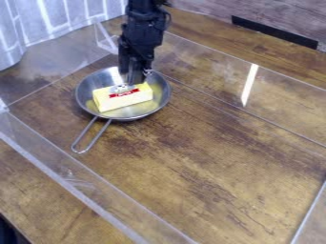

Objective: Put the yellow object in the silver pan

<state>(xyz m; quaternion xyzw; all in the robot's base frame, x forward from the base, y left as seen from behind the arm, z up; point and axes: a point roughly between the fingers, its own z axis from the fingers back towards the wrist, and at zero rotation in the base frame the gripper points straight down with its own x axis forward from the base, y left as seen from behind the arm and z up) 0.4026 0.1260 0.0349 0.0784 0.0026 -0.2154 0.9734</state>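
The yellow object (129, 95), a small block with a white-and-red label on top, lies inside the silver pan (91, 105) at the left of the wooden table. The pan's wire-loop handle (87, 139) points toward the near left. My gripper (135, 71) hangs from the black arm just above the pan's far rim, slightly behind the block and apart from it. Nothing shows between its fingers, and the gap between them is too small and dark to judge.
Clear acrylic walls (51, 162) ring the wooden tabletop (216, 143), with a low panel along the near left and another at the back left. A white curtain (45, 19) hangs behind. A bright reflection (249, 86) streaks the table to the right.
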